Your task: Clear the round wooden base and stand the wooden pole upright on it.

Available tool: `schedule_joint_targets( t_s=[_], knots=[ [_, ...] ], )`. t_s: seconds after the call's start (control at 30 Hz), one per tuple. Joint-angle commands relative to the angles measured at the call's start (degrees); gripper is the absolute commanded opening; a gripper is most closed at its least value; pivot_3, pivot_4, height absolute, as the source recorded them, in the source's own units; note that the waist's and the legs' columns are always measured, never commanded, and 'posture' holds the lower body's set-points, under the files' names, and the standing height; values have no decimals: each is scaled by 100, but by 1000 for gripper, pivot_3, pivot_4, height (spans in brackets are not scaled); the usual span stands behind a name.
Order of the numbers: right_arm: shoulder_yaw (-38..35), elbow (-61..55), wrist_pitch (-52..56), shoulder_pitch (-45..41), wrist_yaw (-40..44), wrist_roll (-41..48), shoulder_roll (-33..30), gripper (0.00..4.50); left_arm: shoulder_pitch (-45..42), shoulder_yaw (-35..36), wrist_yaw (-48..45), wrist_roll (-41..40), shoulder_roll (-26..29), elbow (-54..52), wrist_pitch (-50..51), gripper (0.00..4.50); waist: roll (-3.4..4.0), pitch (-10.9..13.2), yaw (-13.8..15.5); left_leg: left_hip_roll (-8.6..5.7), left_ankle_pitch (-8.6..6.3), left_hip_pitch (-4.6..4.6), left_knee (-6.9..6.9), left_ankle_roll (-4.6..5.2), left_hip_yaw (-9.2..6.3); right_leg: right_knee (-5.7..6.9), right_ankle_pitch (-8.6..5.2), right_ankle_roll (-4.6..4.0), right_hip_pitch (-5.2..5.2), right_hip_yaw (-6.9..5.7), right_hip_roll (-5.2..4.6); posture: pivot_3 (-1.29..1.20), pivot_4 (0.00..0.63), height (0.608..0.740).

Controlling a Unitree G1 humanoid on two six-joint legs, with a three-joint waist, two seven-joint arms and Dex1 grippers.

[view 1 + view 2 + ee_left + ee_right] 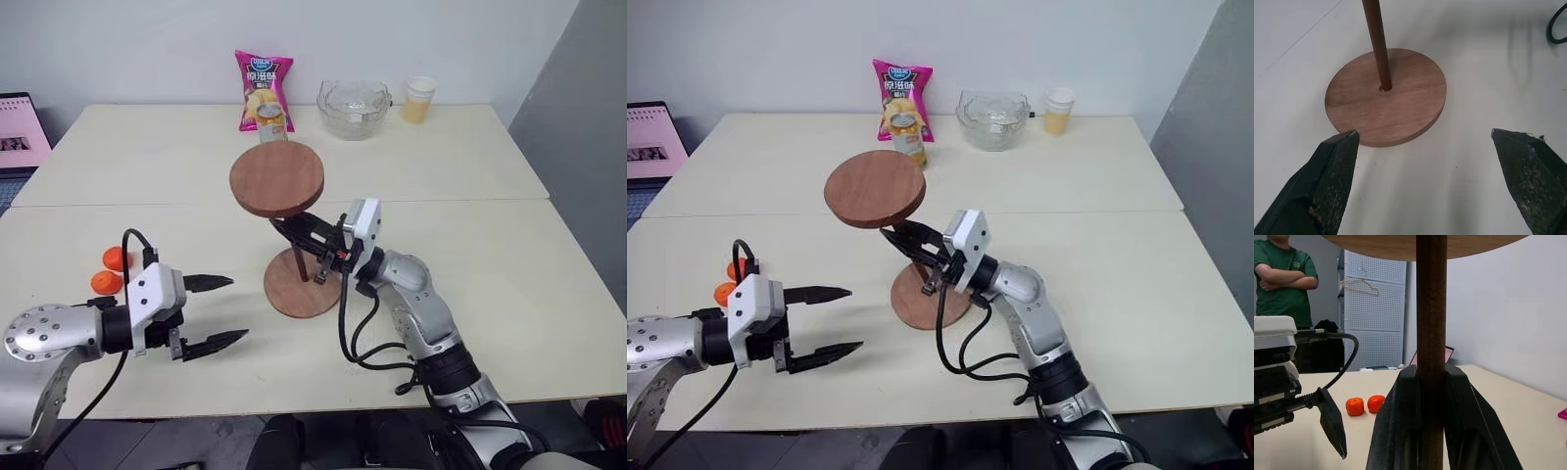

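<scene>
Pole (312,257) is over the hole in the base (1385,96) at table centre, clamped by the right gripper (306,238). Release should be slow and straight, watching for lean. Left gripper (217,311) waits open, near left, ready to steady it.

- A pale cream table (470,245) is seen, crossed by a seam from 9 to 3 o'clock.
- A round wooden base (294,286) lies flat near the centre of the table.
- Two oranges (111,270) are placed toward 9 o'clock, just beside each other.
- Toward 12 o'clock a pink snack bag (264,88) and a can (271,121) are found.
- Toward 1 o'clock a glass bowl (354,108) and a cup (419,99) are set.
- A laptop (22,137) is seen at 10 o'clock, by the table's edge.
</scene>
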Motion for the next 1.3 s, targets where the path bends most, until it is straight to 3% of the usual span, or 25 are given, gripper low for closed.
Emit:
schedule_joint_targets(
  t_s=[0.03, 0.87, 1.3],
  knots=[
    [57, 53, -51, 51, -32, -67, 28, 231, -43, 24, -13, -2, 6, -8, -96, 4500, 0, 0, 0, 0, 0, 0, 0, 0, 0, 0, 0, 0, 0, 0, 0, 0, 150, 740],
    [93, 141, -146, 62, -267, -250, -12, 231, -65, 32, -27, 25, 33, 11, -158, 4500, -5, -4, 0, 0, 0, 10, 4, 0, 2, 19, 0, 0, 2, 4, 0, 0, 150, 740],
    [341, -242, 513, 349, 57, -44, -207, 231, -151, -36, 58, 23, 52, -77, -45, 4500, -11, -17, 0, 0, 0, 16, 3, 0, 4, 22, -1, -1, 3, 6, 1, 0, 150, 740]
  ],
)
